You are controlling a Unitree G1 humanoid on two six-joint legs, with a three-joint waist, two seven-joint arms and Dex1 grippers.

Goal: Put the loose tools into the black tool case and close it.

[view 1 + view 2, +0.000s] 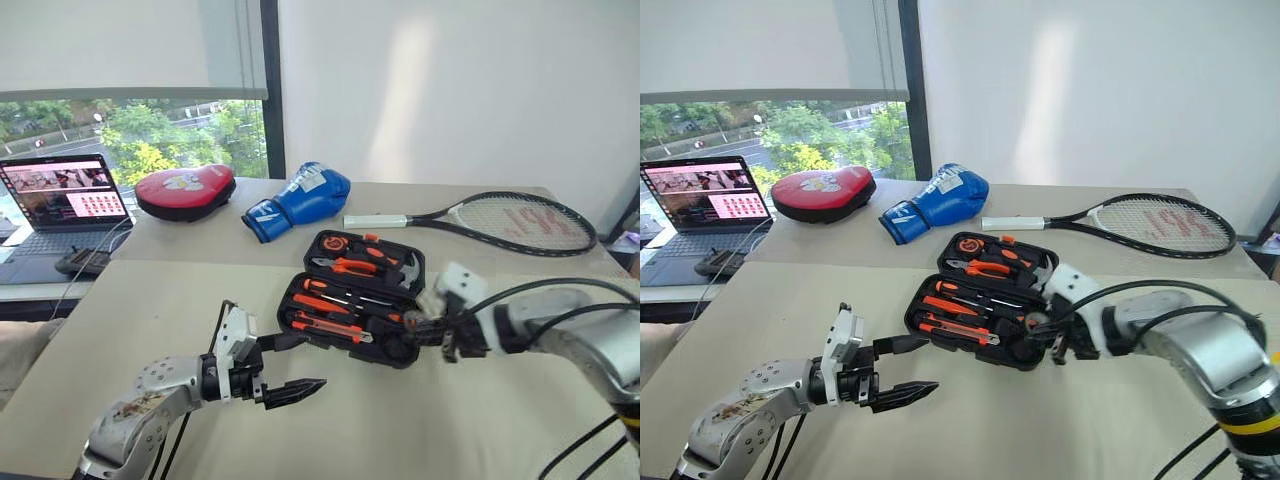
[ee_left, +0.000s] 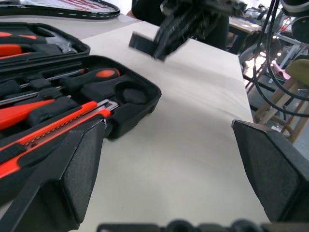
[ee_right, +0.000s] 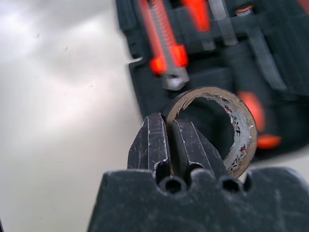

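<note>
On the beige tabletop, the black tool case [image 1: 352, 298] is lying open, its moulded slots holding orange-handled tools. At its near right corner, the right gripper [image 3: 170, 140] is pinching the small tan tape roll [image 3: 231, 126]. Near left, the left gripper [image 1: 287, 367] is gaping wide, holding nothing.

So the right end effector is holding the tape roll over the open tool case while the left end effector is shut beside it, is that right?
Not quite: the left end effector is open, its fingers spread wide in the left wrist view. The right end effector does pinch the tape roll over the open tool case.
</note>
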